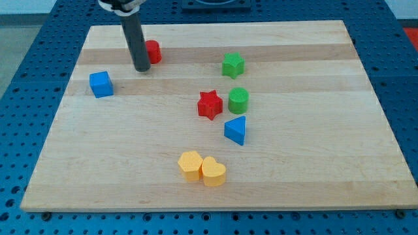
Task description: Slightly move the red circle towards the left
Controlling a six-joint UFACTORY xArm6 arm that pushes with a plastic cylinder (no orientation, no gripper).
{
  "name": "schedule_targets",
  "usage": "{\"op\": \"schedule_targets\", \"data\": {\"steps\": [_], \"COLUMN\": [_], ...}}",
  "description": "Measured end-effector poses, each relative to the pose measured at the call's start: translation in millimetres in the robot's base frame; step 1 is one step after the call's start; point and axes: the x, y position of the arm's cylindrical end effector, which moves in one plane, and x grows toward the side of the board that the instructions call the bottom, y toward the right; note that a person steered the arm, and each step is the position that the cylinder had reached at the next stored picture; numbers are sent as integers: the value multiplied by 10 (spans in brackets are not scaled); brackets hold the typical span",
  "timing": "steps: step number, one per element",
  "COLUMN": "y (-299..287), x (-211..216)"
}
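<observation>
The red circle (153, 51) sits near the view's top left of the wooden board (294, 163), partly hidden by my dark rod. My tip (142, 68) rests on the board just left of and slightly below the red circle, touching or nearly touching its left side. The blue cube (100, 84) lies to the tip's lower left.
A green star (232, 65) is at the top middle. A red star (209, 105), a green circle (238, 100) and a blue triangle (236, 130) cluster in the middle. A yellow hexagon (191, 164) and yellow heart (213, 172) touch near the bottom.
</observation>
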Motion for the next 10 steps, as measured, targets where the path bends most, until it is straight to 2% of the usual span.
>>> {"op": "schedule_targets", "data": {"steps": [1, 2, 3, 4, 8, 9, 10], "y": [16, 431, 831, 635, 66, 141, 74], "x": [216, 323, 254, -462, -481, -316, 29]}}
